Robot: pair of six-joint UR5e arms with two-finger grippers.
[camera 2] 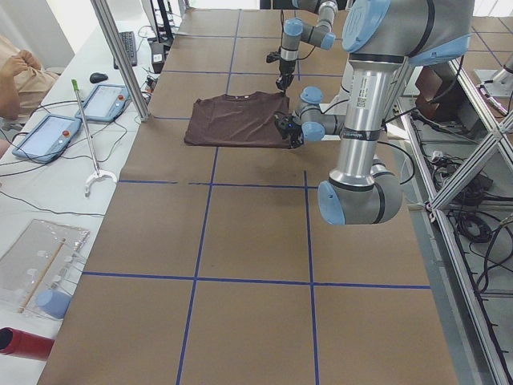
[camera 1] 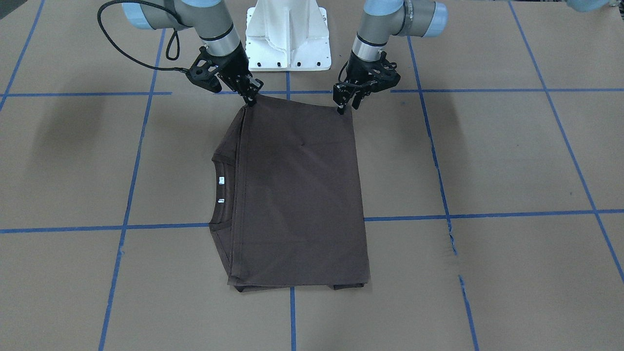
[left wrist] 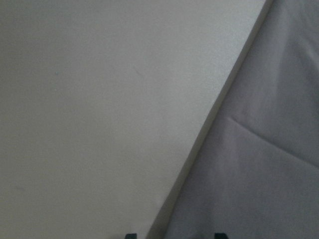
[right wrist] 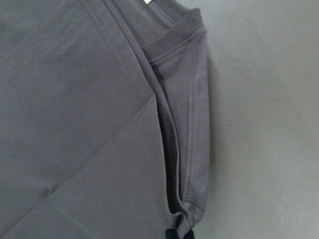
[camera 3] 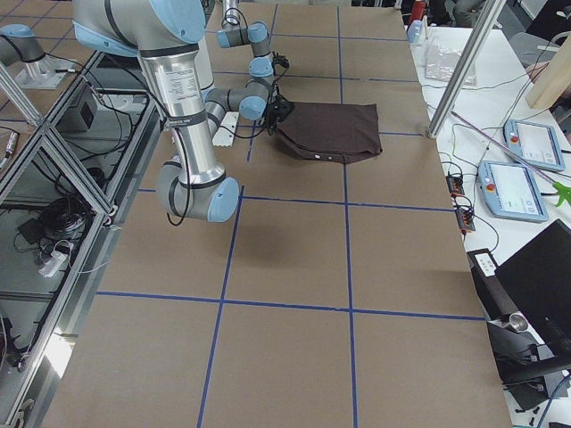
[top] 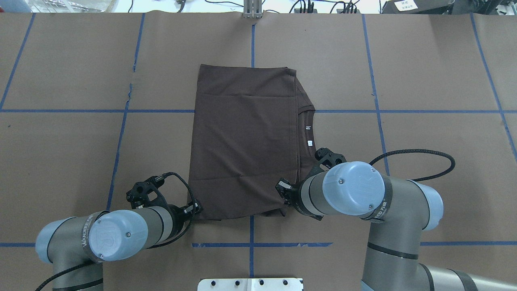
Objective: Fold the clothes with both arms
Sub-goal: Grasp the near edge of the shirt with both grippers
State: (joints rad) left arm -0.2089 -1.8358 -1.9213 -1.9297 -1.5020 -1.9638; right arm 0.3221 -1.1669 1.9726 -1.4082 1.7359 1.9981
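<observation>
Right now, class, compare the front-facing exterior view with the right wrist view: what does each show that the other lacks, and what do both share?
Only the front-facing view shows the left gripper, the white pedestal base, the blue tape lines and the full outline of the folded T-shirt. Only the right wrist view shows the fine stitching along a seam. Both show the brown T-shirt, its ribbed collar and the right gripper at a shirt corner.

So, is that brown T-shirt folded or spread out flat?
Folded. The dark brown cotton T-shirt lies as a layered rectangle; its top layer covers half the ribbed collar, with stacked edges showing.
</observation>
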